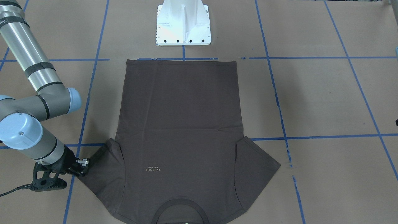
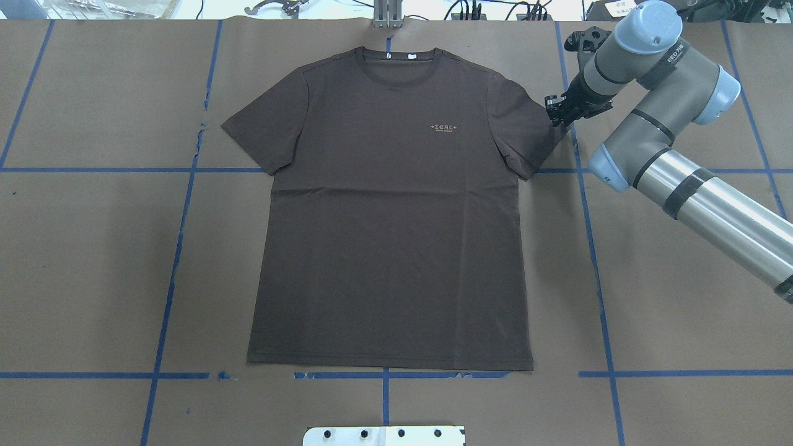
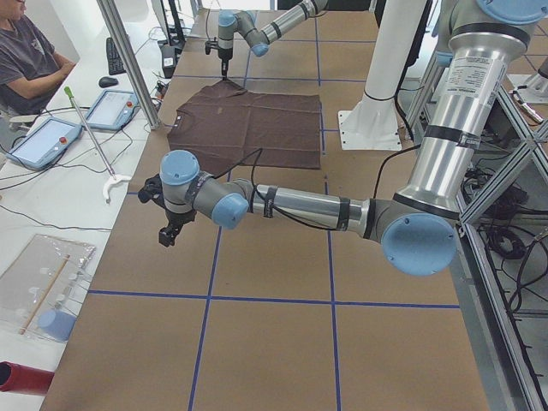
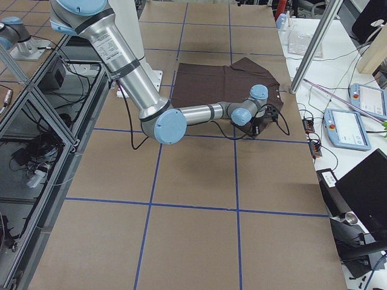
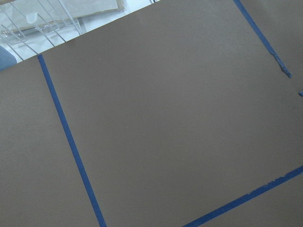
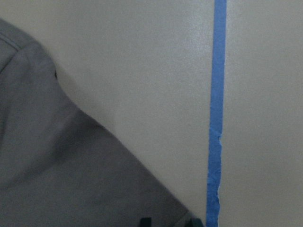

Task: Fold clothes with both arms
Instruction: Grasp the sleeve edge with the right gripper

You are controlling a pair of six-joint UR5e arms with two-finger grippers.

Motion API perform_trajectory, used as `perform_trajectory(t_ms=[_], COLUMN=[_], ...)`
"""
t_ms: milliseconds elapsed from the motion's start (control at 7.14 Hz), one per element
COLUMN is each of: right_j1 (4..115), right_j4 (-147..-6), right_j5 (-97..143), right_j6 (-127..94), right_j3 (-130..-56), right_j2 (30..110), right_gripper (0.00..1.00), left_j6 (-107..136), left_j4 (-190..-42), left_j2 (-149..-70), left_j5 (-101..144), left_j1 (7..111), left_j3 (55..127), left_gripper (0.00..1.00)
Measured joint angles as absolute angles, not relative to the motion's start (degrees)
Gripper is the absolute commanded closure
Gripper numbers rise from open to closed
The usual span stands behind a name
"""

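- The left arm (image 3: 300,205) reaches out high over bare brown tabletop (image 2: 93,248), well apart from the garment. The left fingers (image 3: 168,233) point down above the paper. They show only in the side view, so I cannot tell how far apart they stand. The left wrist view shows no cloth.
- The T-shirt (image 2: 390,235) lies flat and front up in the middle of the tabletop. Its collar (image 2: 399,62) is at the far edge and its hem is toward the white pedestal (image 1: 183,23). The pale logo (image 2: 445,127) faces up, and both sleeves are spread.
- The right arm (image 2: 700,198) bends in from the robot's right. The right fingers (image 6: 146,221) are closed at the outer corner of the sleeve (image 2: 526,133), with cloth pinched between the tips. A blue tape line (image 6: 217,118) runs just beside them.
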State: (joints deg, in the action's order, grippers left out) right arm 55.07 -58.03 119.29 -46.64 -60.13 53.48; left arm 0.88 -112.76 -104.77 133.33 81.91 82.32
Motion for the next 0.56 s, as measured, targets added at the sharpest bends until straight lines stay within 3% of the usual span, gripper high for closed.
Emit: perform_trajectory(t_ms=[560], right_j1=[55.1], right_j4=[-58.2], right_j5=[119.5], right_j6=[-46.7], right_j3=[-59.8], right_j2=[54.0], right_gripper=[0.03], left_j6=[0.9], left_j4=[-112.8], left_j2=[-104.8], left_j5=[133.3], left_j1=[81.9], left_j3=[82.4], left_gripper=[0.0])
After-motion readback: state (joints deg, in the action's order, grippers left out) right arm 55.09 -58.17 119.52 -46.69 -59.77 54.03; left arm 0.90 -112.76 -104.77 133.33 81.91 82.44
